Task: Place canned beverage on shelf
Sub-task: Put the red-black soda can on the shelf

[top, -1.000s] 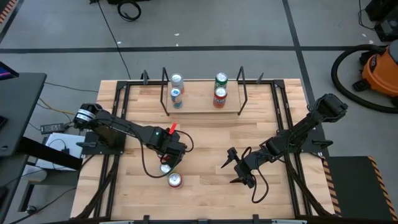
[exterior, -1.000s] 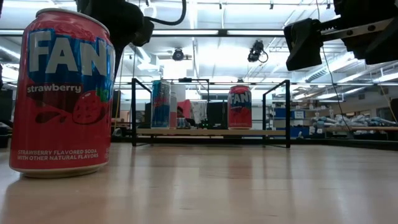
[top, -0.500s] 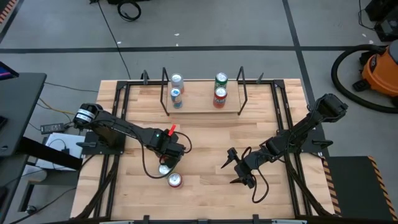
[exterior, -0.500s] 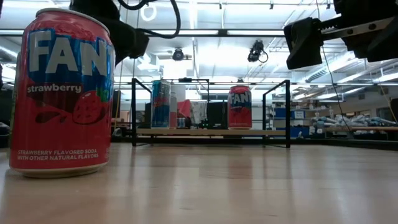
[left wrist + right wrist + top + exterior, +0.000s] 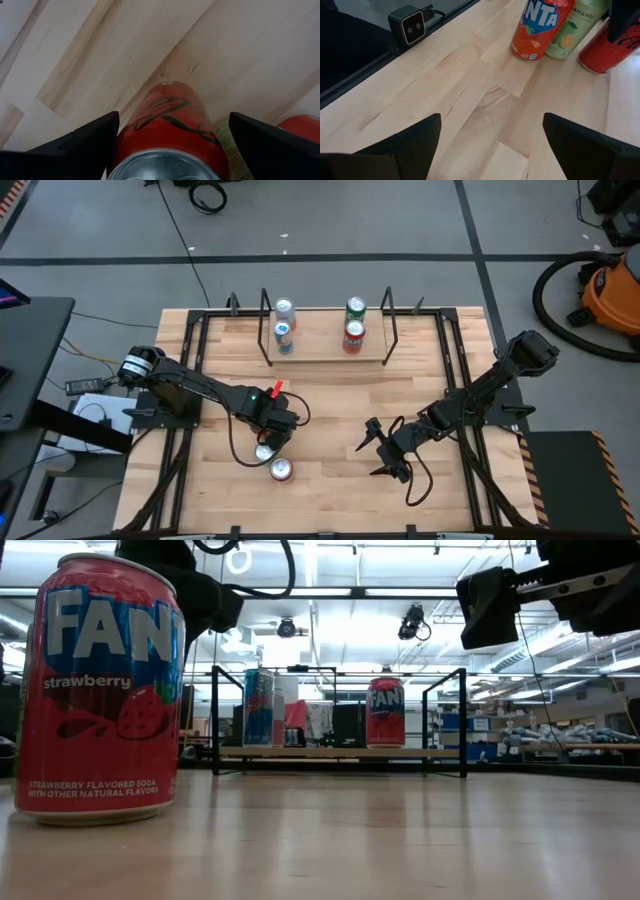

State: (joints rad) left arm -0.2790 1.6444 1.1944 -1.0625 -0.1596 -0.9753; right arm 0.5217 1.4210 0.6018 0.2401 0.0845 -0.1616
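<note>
A red cola can [image 5: 170, 115] stands upright on the table near its front left; it also shows in the right wrist view [image 5: 600, 50]. My left gripper [image 5: 271, 430] is open above it, pointing down, one finger on each side of the can's upper part; I see no hold. A green can [image 5: 575, 22] and a red Fanta strawberry can [image 5: 282, 470] stand right beside it. The shelf [image 5: 325, 352], a light-wood plank with black rod uprights, stands at the far middle with several cans on it. My right gripper [image 5: 380, 452] is open and empty at the near right.
The Fanta can [image 5: 100, 690] fills the left of the low view. Black frame rails [image 5: 190, 380] run along the table's left and right sides. Bare wood [image 5: 340, 400] lies between the shelf and the grippers. An orange vacuum [image 5: 610, 290] stands on the floor beyond the right edge.
My left gripper has come down a little above the cans. The cans and my right gripper have stayed where they were.
</note>
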